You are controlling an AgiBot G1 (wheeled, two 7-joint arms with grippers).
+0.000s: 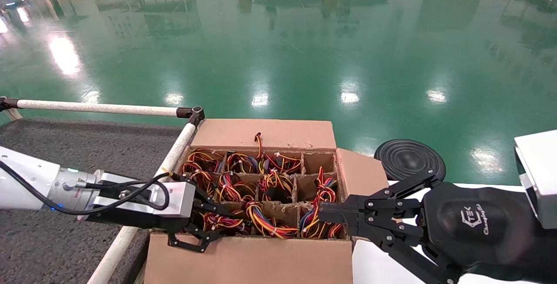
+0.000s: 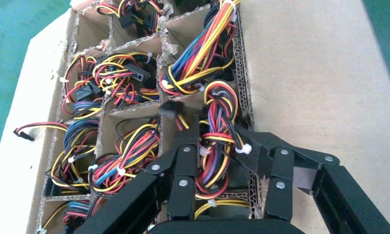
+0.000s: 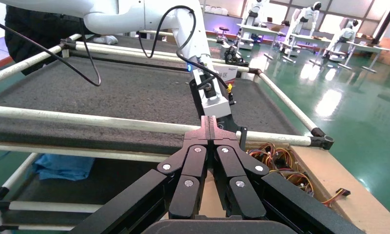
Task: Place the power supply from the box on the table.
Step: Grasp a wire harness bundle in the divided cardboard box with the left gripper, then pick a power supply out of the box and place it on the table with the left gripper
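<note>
The box [image 1: 248, 258] stands open, its divider cells full of red, yellow and black wire bundles. My left gripper [image 1: 217, 225] reaches into the near row's second cell from the left. Its open fingers [image 2: 185, 146] straddle the tied wire bundle of the power supply [image 2: 217, 146], and the case below the wires is mostly hidden. My right gripper [image 1: 322, 212] hovers shut over the box's near-right corner, holding nothing. In the right wrist view the right gripper [image 3: 210, 122] points across the box [image 3: 349, 204] towards the table [image 3: 125, 92]. The dark grey table [image 1: 65, 153] lies left of the box.
A white tube rail [image 1: 174, 153] with black joints runs between table and box. A black round disc [image 1: 410, 158] and a white surface [image 1: 378, 262] sit right of the box. Beyond is glossy green floor. A blue cloth [image 3: 61, 165] lies under the table.
</note>
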